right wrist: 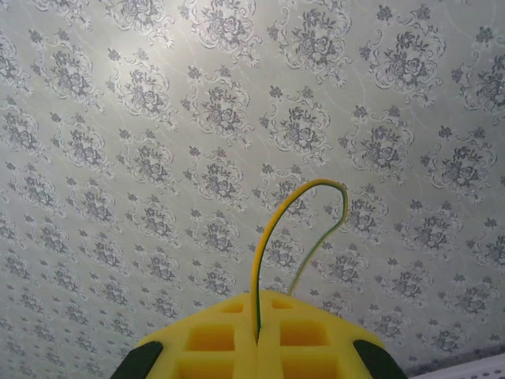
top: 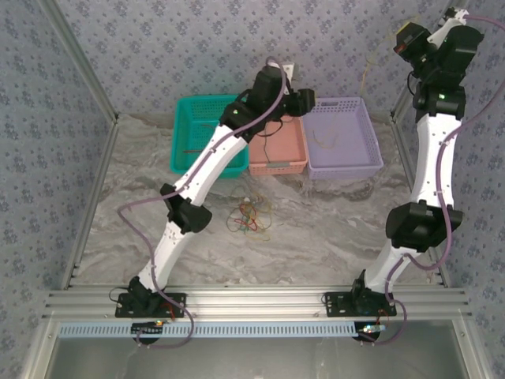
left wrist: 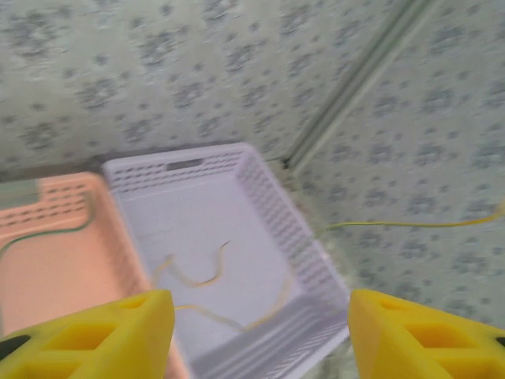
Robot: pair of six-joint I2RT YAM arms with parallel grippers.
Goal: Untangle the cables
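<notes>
A yellow-green cable (right wrist: 272,229) is pinched by the closed right gripper (right wrist: 257,304), far right. The left gripper (left wrist: 260,332) is held open above the lilac basket (left wrist: 272,197). The tangle (top: 251,217) lies mid-table. A basket drop is likely needed next.

smooth yellow-green cable (right wrist: 255,276), matt latticed plastic lilac basket (left wrist: 286,223), brushed metal rail (top: 260,298).

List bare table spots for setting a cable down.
Widest: marble tabletop between the tangle of coloured cables and the right arm's base, in front of the lilac plastic basket. Also the strip nearer than the tangle. Crowded: far edge, teal plastic basket and pink plastic basket under the left arm.
</notes>
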